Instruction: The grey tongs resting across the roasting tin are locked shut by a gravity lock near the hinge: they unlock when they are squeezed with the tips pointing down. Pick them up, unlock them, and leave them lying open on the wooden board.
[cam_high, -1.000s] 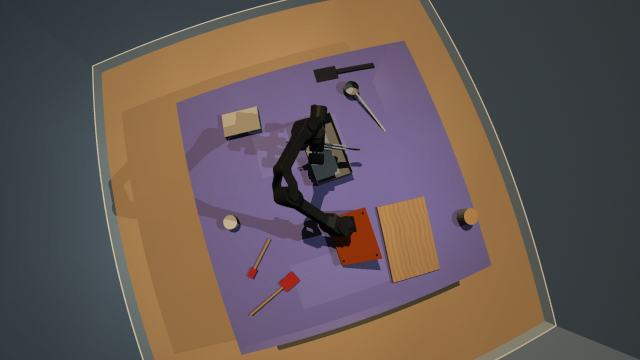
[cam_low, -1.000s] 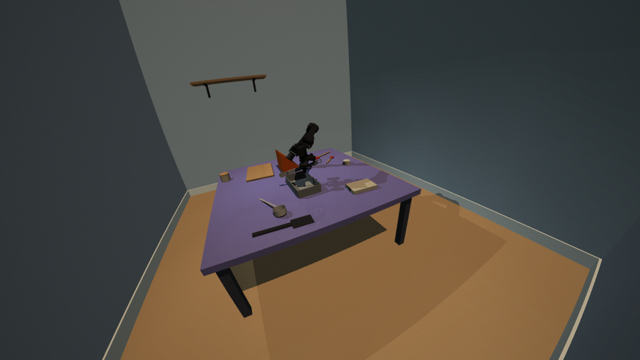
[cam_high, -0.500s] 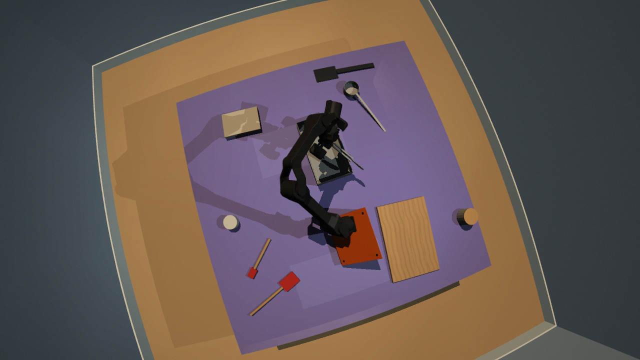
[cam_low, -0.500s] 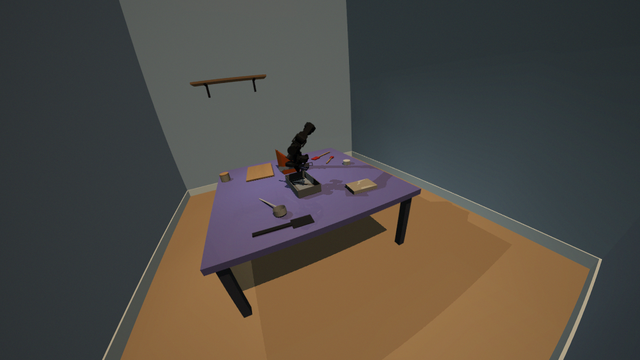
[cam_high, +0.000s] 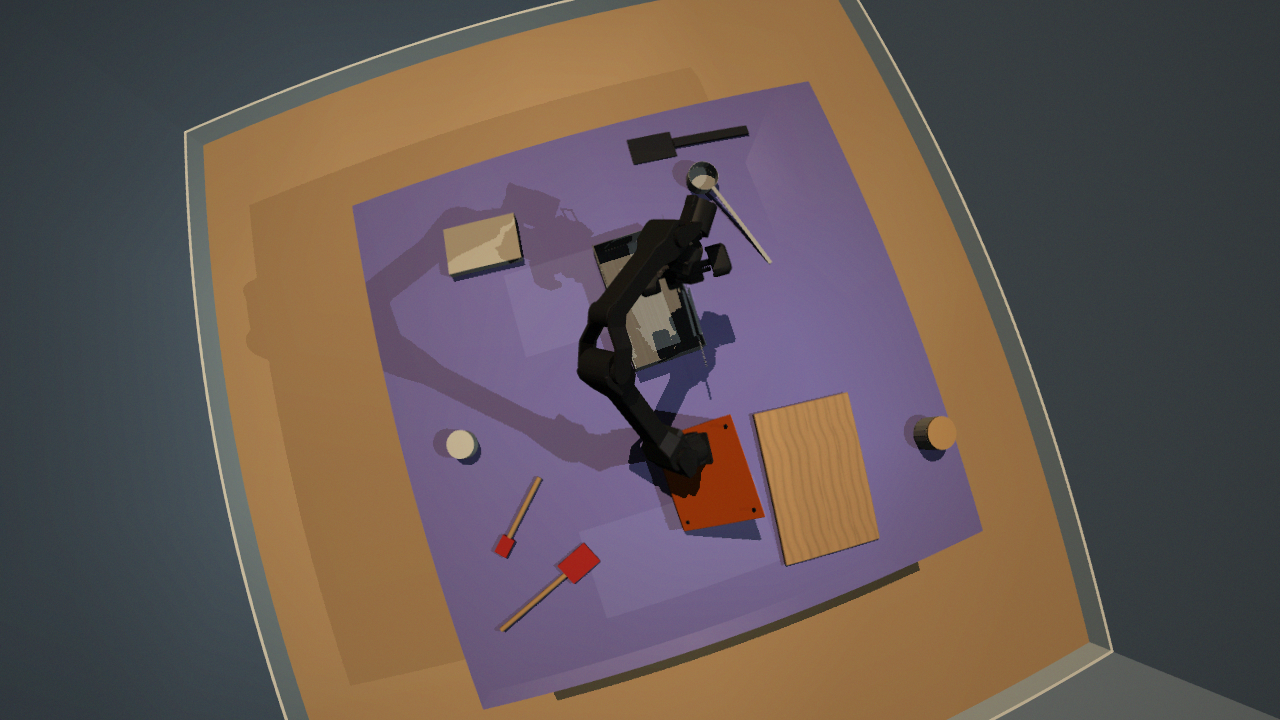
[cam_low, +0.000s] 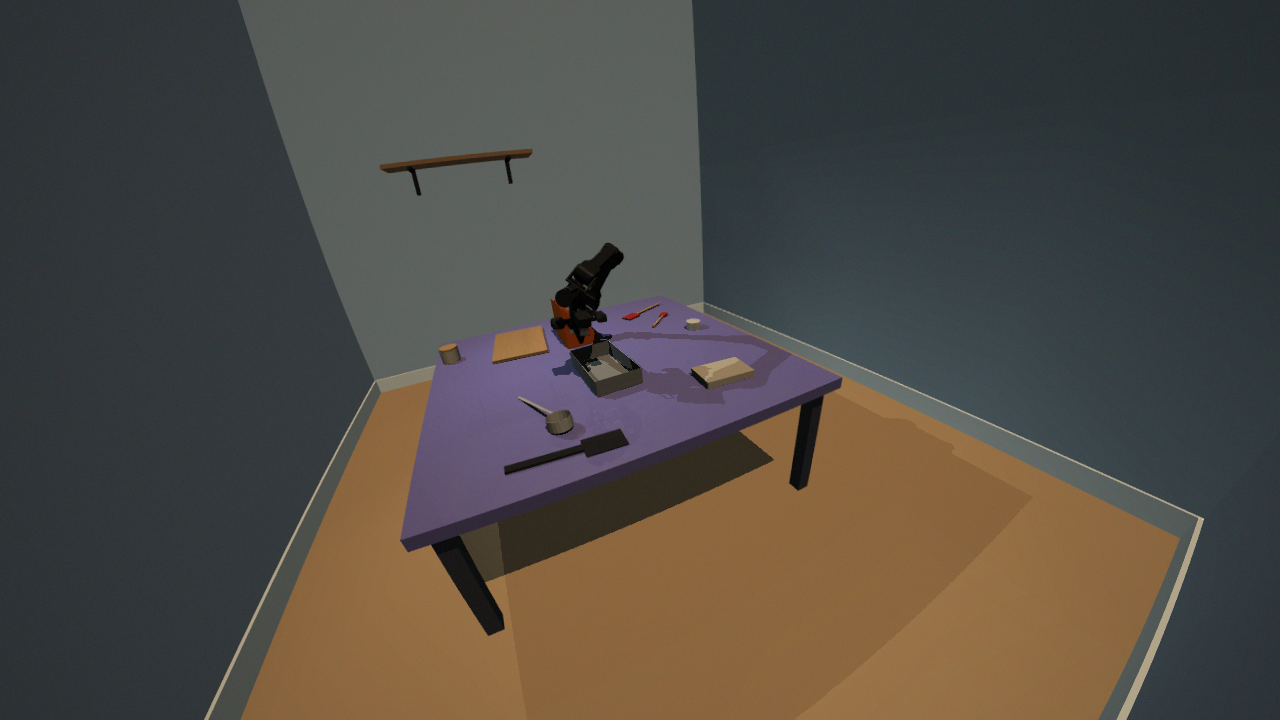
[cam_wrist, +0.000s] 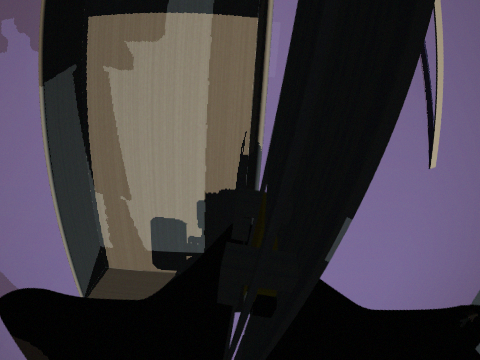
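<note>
My gripper (cam_high: 689, 268) (cam_low: 579, 320) (cam_wrist: 243, 233) is shut on the grey tongs (cam_wrist: 345, 110), above the roasting tin's right side in the top view. The tongs look almost black in shade and run from the top right to the bottom middle of the wrist view. The arm hides them in the top view. I cannot tell which way their tips point or whether the lock is engaged. The roasting tin (cam_high: 646, 326) (cam_low: 617, 381) (cam_wrist: 160, 110) stands on the table below. The wooden board (cam_high: 814, 483) (cam_low: 520, 345) lies flat, away from the gripper.
A long-handled cup (cam_high: 702, 179) (cam_low: 559, 421) and a black spatula (cam_high: 651, 148) (cam_low: 605, 443) lie beyond the tin. A cream block (cam_high: 481, 244) (cam_low: 723, 370) is left of it. The orange arm base (cam_high: 738, 483) is beside the board. A brown cylinder (cam_high: 939, 433) (cam_low: 450, 354) stands past the board.
</note>
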